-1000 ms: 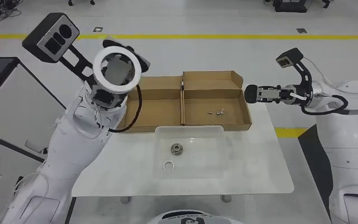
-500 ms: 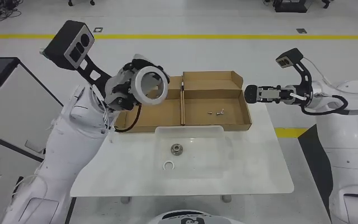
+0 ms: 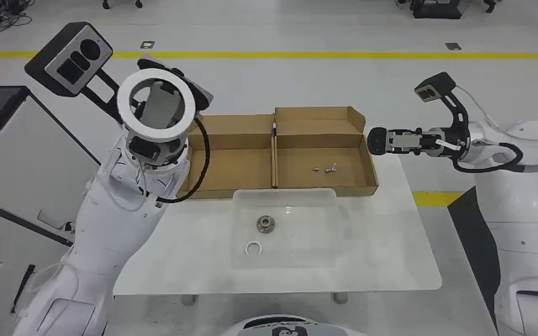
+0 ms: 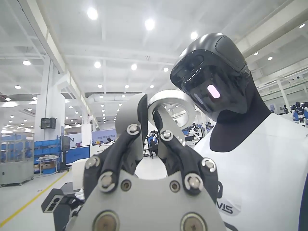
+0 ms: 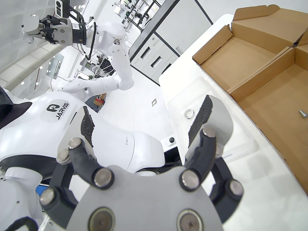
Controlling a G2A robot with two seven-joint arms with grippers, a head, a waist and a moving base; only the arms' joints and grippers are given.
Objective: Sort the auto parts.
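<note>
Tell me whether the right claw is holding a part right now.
No, the right claw stands wide open in the right wrist view, with nothing between its fingers.

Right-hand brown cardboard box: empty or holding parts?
Holding parts: a few small silvery metal parts lie on the floor of the right-hand brown cardboard box.

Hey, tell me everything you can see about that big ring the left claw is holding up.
The ring is large, flat and smooth, white to pale grey, with a wide open centre; I can't tell its material. The left claw is shut on its rim, one finger outside the band and one through the hole. It is held high off the table on the robot's left, near the cardboard boxes, its open face turned up toward the top camera. Nothing else touches it.
</note>
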